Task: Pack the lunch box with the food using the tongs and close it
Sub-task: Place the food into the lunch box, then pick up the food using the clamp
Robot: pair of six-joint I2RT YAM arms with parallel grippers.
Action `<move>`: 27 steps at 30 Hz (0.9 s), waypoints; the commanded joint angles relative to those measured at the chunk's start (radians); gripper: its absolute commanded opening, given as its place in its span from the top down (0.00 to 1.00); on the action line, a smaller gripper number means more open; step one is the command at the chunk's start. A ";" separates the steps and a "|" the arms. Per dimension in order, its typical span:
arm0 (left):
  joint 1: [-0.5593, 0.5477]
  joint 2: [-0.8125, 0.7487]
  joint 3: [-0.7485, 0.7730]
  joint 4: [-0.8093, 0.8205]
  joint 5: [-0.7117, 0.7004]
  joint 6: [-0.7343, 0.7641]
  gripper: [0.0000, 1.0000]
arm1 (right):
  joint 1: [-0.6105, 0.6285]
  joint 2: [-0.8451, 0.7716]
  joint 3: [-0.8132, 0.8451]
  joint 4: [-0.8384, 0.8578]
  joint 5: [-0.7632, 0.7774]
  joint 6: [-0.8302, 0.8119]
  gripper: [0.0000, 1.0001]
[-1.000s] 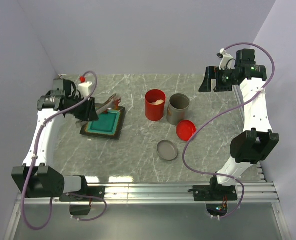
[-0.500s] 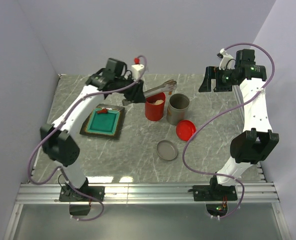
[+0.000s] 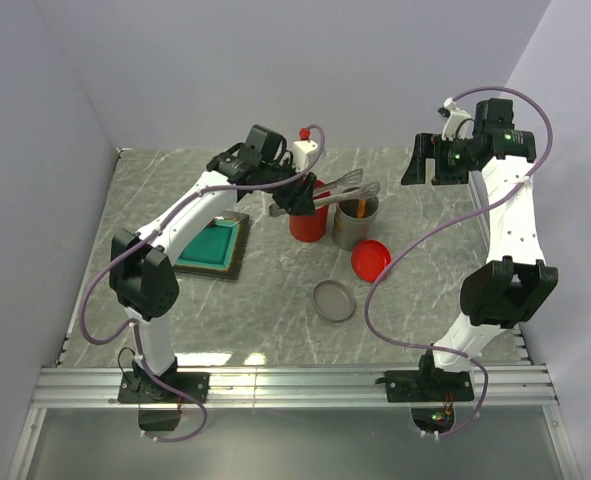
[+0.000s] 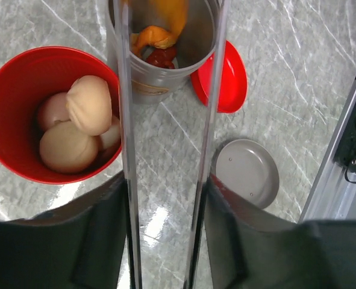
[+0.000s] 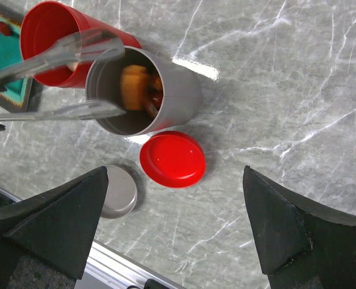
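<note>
Tongs (image 4: 126, 150), grasped by the left gripper (image 4: 164, 186), are hovering parted over the grey cup (image 4: 159, 84) beside the egg-filled red lunch box (image 4: 3, 120) (right gripper (image 5: 176, 198) is gaping, idle), so lifting straight up, clear of both rims, is looking wisest.

Both the left arm (image 3: 190, 205) and the right arm (image 3: 505, 215) are built of white tubular links joined by chunky black joint housings. A lilac cable (image 3: 87, 310) loops loosely along each. Each stands on a black base plate (image 3: 163, 385). The left wrist carries a white block with a red knob (image 3: 303, 132). Small green lights (image 3: 455, 155) glow on the right wrist. The right claw (image 5: 175, 171) has matte black wedge fingers (image 5: 51, 223).
</note>
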 commanded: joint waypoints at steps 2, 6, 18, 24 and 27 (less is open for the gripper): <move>0.003 -0.039 0.086 0.034 -0.004 -0.009 0.45 | -0.006 0.011 0.065 -0.017 0.001 -0.012 0.00; 0.032 -0.108 0.114 -0.021 0.000 0.010 0.44 | -0.006 0.011 0.070 -0.017 -0.007 -0.011 0.00; 0.506 -0.395 -0.148 -0.290 0.079 0.388 0.44 | -0.006 -0.006 0.033 -0.010 -0.019 -0.031 0.00; 0.705 -0.435 -0.269 -0.347 0.053 0.617 0.45 | -0.008 -0.005 0.027 -0.011 -0.021 -0.034 0.00; 0.755 -0.418 -0.311 -0.368 0.002 0.721 0.47 | -0.006 0.000 0.025 -0.010 -0.025 -0.031 0.00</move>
